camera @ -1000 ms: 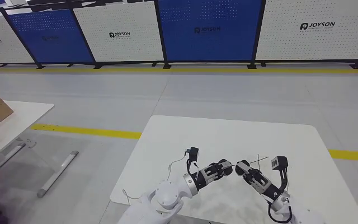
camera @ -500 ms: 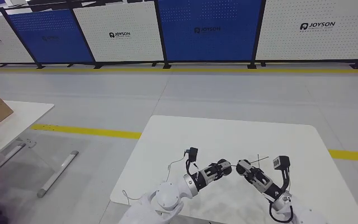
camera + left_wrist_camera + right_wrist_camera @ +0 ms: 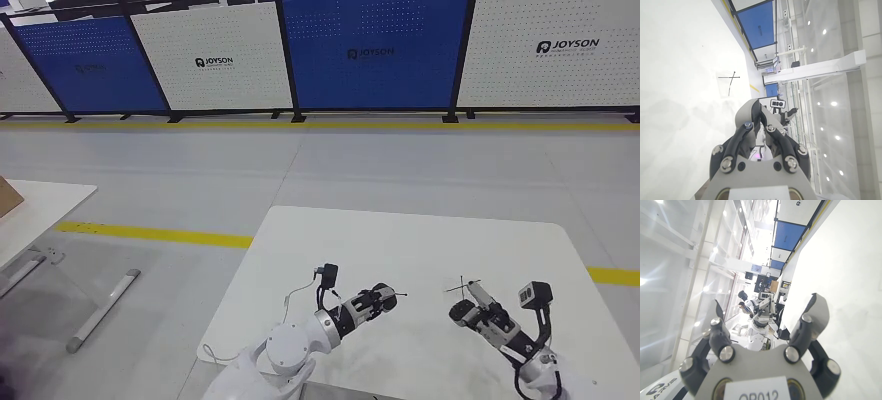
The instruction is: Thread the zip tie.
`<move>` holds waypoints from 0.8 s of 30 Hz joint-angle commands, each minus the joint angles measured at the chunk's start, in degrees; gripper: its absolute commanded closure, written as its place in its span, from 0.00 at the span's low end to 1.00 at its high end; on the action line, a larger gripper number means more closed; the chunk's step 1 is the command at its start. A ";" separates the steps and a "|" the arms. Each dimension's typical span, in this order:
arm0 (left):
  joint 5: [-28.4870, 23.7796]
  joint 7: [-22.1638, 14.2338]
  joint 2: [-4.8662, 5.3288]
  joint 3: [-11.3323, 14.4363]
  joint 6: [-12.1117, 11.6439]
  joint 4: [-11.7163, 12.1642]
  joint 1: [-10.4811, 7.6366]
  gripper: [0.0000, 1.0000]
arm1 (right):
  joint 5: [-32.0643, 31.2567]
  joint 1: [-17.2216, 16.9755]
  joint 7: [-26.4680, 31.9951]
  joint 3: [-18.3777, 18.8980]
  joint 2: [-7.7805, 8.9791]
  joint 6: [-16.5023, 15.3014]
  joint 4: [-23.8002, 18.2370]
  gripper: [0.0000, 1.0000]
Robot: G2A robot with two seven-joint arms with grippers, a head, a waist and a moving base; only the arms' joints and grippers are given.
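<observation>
Two black zip ties [image 3: 732, 77] lie crossed on the counter [image 3: 400, 240], near the right end effector [image 3: 768, 308] — its fingers are spread wide. Left end effector [image 3: 758, 108] sits apart from them, fingers together — we can't tell if anything's pinched.

1. Top view: high on the robot, looking down and forward over the tabletop [image 3: 420, 240].
2. Left wrist view: close behind the left hand [image 3: 759, 108], low across the tabletop; shares the crossed zip ties [image 3: 732, 77] with the top view.
3. Right wrist view: close behind the right hand [image 3: 766, 300], along the tabletop's edge.
</observation>
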 commanded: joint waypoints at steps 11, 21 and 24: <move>0.01 0.00 0.00 0.00 0.00 0.00 0.00 1.00 | -20.02 4.74 7.08 4.87 1.81 9.83 -6.22 0.00; 0.01 0.00 0.00 0.00 0.00 0.00 0.00 1.00 | -38.36 14.99 14.78 -0.78 2.40 22.49 -4.40 0.00; 0.01 0.00 0.00 0.00 0.00 0.00 0.00 1.00 | -38.36 14.99 14.78 -0.78 2.40 22.49 -4.40 0.00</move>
